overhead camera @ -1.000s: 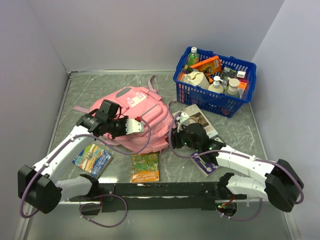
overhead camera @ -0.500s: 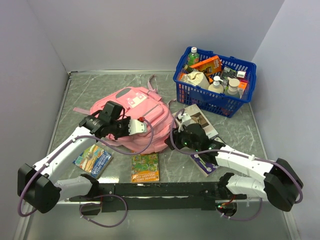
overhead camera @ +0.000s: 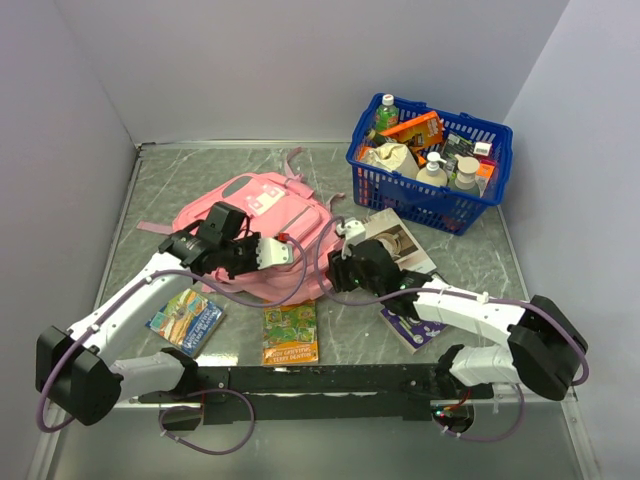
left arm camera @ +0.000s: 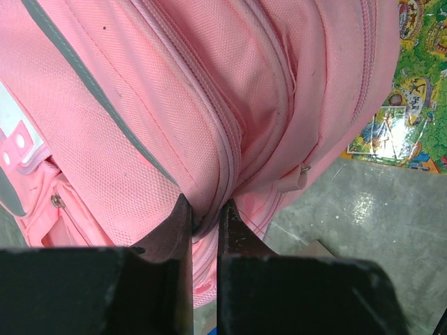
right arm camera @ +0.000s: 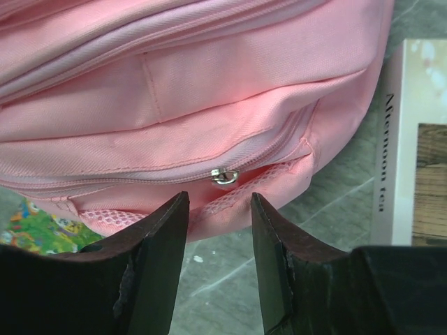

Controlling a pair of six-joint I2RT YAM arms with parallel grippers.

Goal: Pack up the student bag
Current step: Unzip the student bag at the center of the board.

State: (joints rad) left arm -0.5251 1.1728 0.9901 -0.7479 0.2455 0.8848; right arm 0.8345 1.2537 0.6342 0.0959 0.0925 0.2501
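The student bag (overhead camera: pixel 262 212) is a soft pink backpack lying flat in the middle of the table. My left gripper (overhead camera: pixel 284 251) rests on the bag's near right part, shut on a ridge of fabric along a zip seam (left arm camera: pixel 225 178); the left wrist view shows the pink cloth pinched between the fingers of that gripper (left arm camera: pixel 204 213). My right gripper (overhead camera: pixel 336 266) is at the bag's right edge, low over the table. In the right wrist view this gripper (right arm camera: pixel 220 202) stands open, holding nothing, with a small metal zip slider (right arm camera: pixel 225 176) just beyond its tips on the bag (right arm camera: pixel 209 91).
A blue plastic basket (overhead camera: pixel 395 190) full of bottles and packets stands at the back right. An "Afternoon tea" book (overhead camera: pixel 402 240) and a purple booklet (overhead camera: pixel 408 327) lie under my right arm. Two colourful booklets (overhead camera: pixel 290 335) (overhead camera: pixel 185 318) lie near the front. Grey walls surround the table.
The bag has slid left and away, with its shape pulled flatter. My right gripper has moved left to the bag's edge. The left gripper keeps its pinch.
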